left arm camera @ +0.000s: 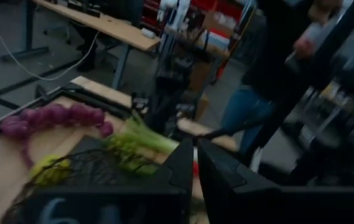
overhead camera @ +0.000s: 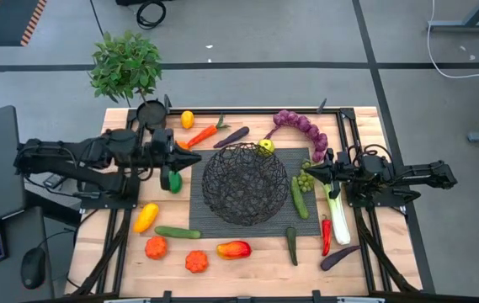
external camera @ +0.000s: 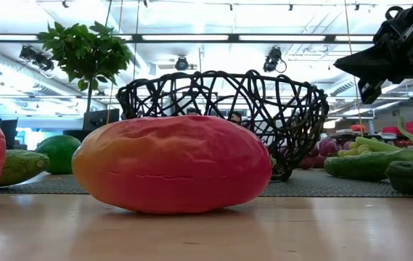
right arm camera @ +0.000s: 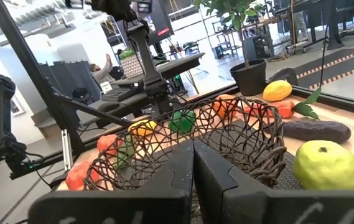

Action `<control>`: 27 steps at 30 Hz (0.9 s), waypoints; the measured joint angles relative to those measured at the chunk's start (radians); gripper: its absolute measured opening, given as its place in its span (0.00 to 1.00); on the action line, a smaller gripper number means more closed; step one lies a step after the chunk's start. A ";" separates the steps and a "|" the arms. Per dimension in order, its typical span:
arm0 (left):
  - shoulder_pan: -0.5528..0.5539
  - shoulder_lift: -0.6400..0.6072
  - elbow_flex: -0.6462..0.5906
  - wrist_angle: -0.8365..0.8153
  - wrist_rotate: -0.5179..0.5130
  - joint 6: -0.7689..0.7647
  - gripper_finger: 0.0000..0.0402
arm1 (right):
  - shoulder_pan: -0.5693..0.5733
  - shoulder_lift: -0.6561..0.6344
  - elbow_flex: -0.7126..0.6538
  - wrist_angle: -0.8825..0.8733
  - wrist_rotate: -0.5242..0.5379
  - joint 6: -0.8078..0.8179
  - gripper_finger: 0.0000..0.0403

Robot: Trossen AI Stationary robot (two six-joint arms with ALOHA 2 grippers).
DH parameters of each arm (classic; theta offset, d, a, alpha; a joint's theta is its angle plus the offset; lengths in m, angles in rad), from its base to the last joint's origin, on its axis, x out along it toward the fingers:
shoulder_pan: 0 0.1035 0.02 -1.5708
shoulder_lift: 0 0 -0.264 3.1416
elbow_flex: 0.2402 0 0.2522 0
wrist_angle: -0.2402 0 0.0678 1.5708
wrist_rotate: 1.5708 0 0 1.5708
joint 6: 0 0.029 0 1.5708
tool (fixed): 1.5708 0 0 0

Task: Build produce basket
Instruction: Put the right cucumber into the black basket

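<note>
Grey floor (overhead camera: 323, 34), ceiling strip lights (external camera: 184, 38)

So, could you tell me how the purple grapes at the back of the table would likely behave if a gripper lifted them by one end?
The purple grapes lie in a long curved string, so they would probably bend and dangle rather than stay stiff. The rounded beads look smooth, so a pinch might slip between two of them. As toy produce, they are likely light.

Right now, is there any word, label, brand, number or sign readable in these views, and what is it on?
None can be read.
Pale marks on the left gripper: blurred, not readable.
Pale marks on the right gripper: cut off at the picture's edge, not readable.
Red shelving behind the table in the left wrist view: any labels are too blurred.
The basket and the produce around it carry no text.
</note>
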 joint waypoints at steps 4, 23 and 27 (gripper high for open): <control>0.000 0.028 0.067 0.000 0.000 -0.073 0.08 | 0.000 0.000 0.000 0.006 0.009 -0.004 0.04; 0.072 0.064 0.126 0.034 -0.023 0.093 0.09 | -0.067 0.500 0.672 -0.439 0.126 -0.151 0.04; 0.121 0.061 0.127 -0.010 -0.023 0.140 0.14 | -0.108 0.696 0.852 -0.612 0.124 -0.056 0.04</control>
